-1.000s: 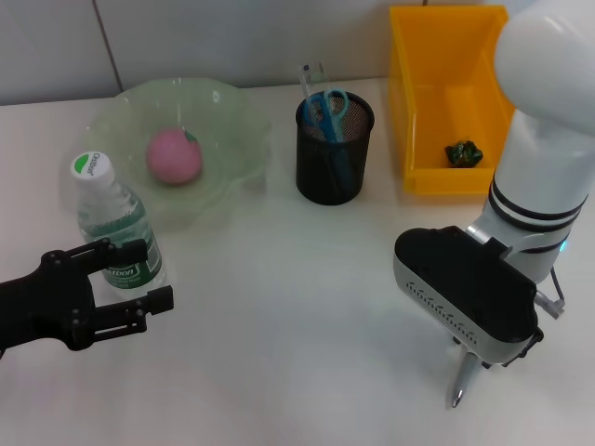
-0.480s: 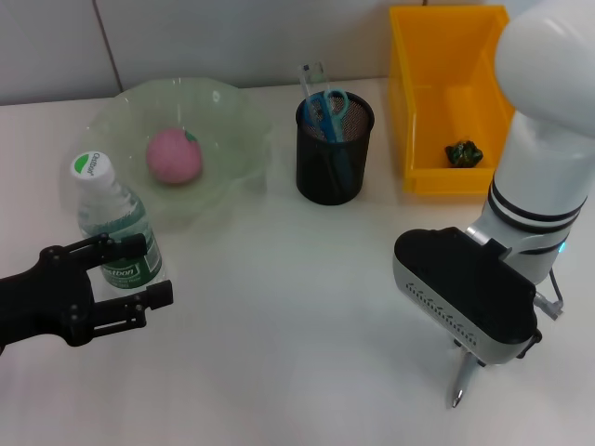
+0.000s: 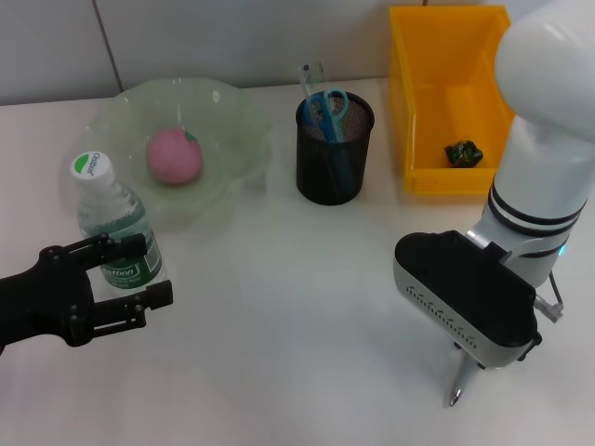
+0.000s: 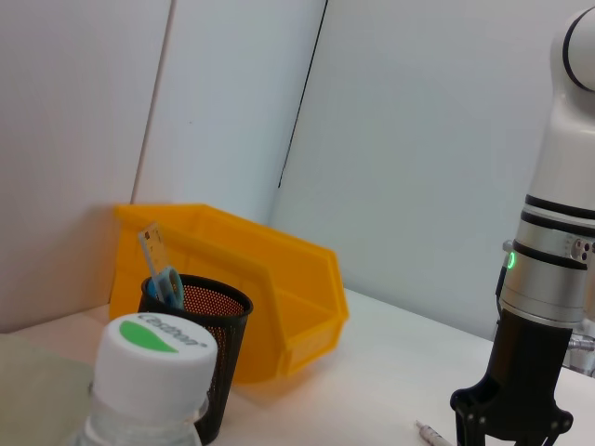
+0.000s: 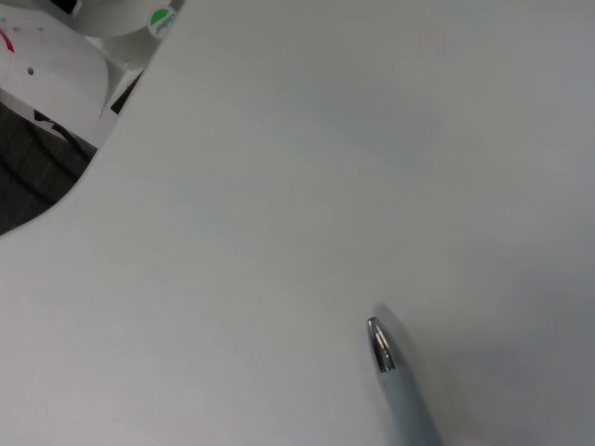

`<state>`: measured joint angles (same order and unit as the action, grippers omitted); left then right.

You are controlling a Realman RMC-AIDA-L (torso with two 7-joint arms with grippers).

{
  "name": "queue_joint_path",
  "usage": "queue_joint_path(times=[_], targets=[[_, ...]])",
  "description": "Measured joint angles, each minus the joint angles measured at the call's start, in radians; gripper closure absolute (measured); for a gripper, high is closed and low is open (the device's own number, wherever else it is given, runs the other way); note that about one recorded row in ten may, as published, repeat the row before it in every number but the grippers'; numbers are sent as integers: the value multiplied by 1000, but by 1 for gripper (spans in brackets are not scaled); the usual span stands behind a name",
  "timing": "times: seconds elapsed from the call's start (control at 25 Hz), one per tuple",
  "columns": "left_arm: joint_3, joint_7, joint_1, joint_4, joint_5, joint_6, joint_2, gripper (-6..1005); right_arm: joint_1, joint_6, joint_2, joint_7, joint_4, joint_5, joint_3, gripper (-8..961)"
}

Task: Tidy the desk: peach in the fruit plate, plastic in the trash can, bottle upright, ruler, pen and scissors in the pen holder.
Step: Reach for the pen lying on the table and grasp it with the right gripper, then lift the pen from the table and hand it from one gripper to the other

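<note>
- Your white surface (image 3: 279,316) carries everything here, with a pale wall behind it.
- The yellow bin (image 3: 444,93) sits at the back on the right, and a small crumpled green scrap of plastic (image 3: 463,152) lies inside it.
- The pale green fruit plate (image 3: 232,125) sits at the back on the left with the pink peach (image 3: 174,155) resting in it.
- Your right arm reaches down near the front right; its claw (image 3: 460,353) is at the pen, hidden under the wrist housing, so you cannot tell whether the fingers are closed on it.
- Your left claw (image 3: 130,275) is at the front left, fingers spread apart, both in front of the bottle, not visibly pressing it.
- The water bottle (image 3: 116,228) stands upright just in front of the fruit plate, white cap with a green mark on top.
- The black mesh pen holder (image 3: 333,158) stands between plate and bin, and holds the blue-handled scissors (image 3: 327,104) and a clear ruler (image 3: 310,79).
- The silver pen (image 3: 459,376) pokes out below the right wrist, tilted, tip down at the surface; the right wrist view shows its tip (image 5: 379,346) at or just above the surface.
</note>
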<state>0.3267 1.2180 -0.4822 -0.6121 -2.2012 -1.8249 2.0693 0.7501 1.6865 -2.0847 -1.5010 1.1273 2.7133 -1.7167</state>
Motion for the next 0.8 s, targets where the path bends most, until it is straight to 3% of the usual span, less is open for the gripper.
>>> queue_joint_path(times=[0.52, 0.76, 0.8], targets=[[0, 0, -1, 0, 0, -5, -1, 266, -7, 42, 2, 26, 47, -18, 57, 795], [0, 0, -4, -1, 1, -22, -3, 268, 52, 124, 4, 20, 64, -52, 238, 827], [0, 0, -4, -2, 2, -28, -3, 268, 74, 152, 4, 18, 67, -68, 325, 827]])
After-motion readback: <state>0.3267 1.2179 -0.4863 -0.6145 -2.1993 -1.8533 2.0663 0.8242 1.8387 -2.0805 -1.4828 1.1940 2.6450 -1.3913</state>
